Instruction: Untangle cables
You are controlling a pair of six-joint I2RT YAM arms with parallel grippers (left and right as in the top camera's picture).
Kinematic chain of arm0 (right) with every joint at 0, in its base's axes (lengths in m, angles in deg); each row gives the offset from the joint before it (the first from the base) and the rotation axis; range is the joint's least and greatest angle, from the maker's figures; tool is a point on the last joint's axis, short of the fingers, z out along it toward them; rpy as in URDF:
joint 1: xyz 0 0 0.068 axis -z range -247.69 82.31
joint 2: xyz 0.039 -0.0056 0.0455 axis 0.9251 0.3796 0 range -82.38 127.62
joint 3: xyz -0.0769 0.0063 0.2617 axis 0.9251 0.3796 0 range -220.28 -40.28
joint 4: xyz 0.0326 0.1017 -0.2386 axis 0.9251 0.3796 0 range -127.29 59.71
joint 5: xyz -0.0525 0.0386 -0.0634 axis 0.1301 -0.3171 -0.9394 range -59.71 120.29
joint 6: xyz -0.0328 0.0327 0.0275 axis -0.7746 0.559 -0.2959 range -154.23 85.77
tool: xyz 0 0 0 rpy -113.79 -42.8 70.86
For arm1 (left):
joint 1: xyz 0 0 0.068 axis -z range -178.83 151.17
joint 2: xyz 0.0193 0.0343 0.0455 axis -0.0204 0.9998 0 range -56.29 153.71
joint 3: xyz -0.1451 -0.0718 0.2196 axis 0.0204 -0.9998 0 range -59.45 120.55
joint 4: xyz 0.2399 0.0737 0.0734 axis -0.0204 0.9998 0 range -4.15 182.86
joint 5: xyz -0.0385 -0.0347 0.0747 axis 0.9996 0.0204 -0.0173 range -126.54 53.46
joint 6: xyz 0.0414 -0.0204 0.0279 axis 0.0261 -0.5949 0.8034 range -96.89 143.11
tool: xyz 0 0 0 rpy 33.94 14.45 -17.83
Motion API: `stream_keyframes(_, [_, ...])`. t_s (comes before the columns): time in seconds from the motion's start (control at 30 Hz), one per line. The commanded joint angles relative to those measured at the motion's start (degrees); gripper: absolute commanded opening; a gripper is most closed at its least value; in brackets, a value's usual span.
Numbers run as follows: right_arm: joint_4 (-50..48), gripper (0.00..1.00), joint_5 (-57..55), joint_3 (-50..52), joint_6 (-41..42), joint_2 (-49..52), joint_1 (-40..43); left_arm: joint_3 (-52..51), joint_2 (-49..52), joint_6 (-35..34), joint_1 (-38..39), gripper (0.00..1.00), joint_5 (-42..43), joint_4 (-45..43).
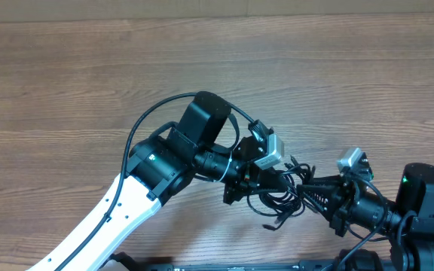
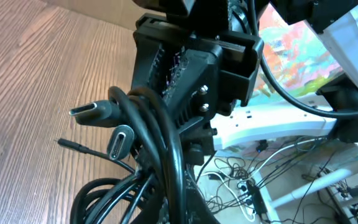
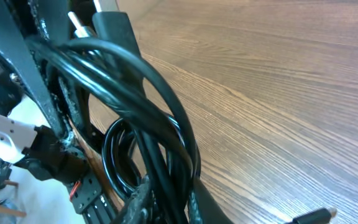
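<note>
Black cables (image 1: 281,197) form one knotted bundle of overlapping loops just beside the left tool (image 1: 256,179), between it and the right tool (image 1: 313,188), near the front of the wooden bench (image 1: 89,75). Left tool: fingers pressed together, apparently pinching the bundle; right tool: whether spread or closed on a cord cannot be told. No cord appears to lie apart from the others, and plug ends (image 2: 95,112) project from the loops, so the untangling is judged barely begun.

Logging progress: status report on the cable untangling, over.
Left gripper shut on tangled thin black cables. Right gripper at same bundle, grip unclear. No other obstacle visible.
</note>
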Motion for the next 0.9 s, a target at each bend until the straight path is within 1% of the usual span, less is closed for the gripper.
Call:
stream_keyframes(0.0, [0.1,0.04,0.4,-1.1,-0.1,-0.1,-0.2,1.6,-0.2,-0.7,-0.1,0.04,1.7,-2.0])
stream_keyframes(0.07, [0.5,0.04,0.4,-1.1,-0.1,-0.1,-0.2,1.6,-0.2,-3.1,-0.4,0.04,1.6,-3.7])
stream_keyframes(0.23, [1.1,0.04,0.5,-1.1,-1.4,-0.2,-0.2,1.6,-0.2,-12.4,-3.4,0.04,-0.3,-8.0])
stream_keyframes(0.27, [1.4,0.04,0.5,-1.1,-1.3,-0.1,-0.2,1.6,-0.2,-20.5,-5.8,0.04,-5.1,-8.3])
stream_keyframes(0.33, [1.7,0.04,0.5,-1.1,-1.3,-0.1,-0.2,1.6,-0.2,-30.7,-9.5,0.04,-10.5,-8.0])
stream_keyframes(0.4, [1.4,0.04,0.5,-1.1,-1.4,-0.1,-0.2,1.6,-0.2,-34.8,-10.7,0.04,-12.4,-7.7])
stream_keyframes(0.47, [0.9,0.04,0.5,-1.1,-1.3,-0.2,-0.2,1.6,-0.2,-35.5,-11.3,0.04,-12.9,-6.8])
stream_keyframes(0.5, [1.1,0.11,0.4,-1.1,-1.3,-0.1,-0.2,1.6,-0.2,-35.5,-11.3,0.04,-12.9,-6.3])
stream_keyframes(0.53, [1.2,0.59,0.4,-1.1,-1.3,-0.2,-0.2,1.6,-0.2,-35.1,-11.3,0.04,-12.9,-5.4])
stream_keyframes(0.57, [1.3,0.83,0.4,-1.1,-1.3,-0.1,-0.2,1.6,-0.2,-33.3,-11.2,0.04,-12.7,-4.9])
stream_keyframes(0.6, [1.3,0.97,0.4,-1.1,-1.3,-0.1,-0.2,1.6,-0.2,-32.2,-11.2,0.04,-12.0,-4.6])
stream_keyframes(0.63, [1.3,1.0,0.4,-1.1,-1.3,-0.2,-0.2,1.6,-0.2,-31.0,-11.2,0.04,-11.3,-4.2])
stream_keyframes(0.8, [0.7,1.0,0.4,-1.1,-1.3,-0.2,-0.2,1.6,-0.2,-22.4,-11.2,0.04,-3.7,-3.8])
stream_keyframes(0.87, [0.7,1.0,0.4,-1.1,-1.1,-0.1,-0.2,1.6,-0.2,-20.1,-11.2,0.04,-0.9,-3.8])
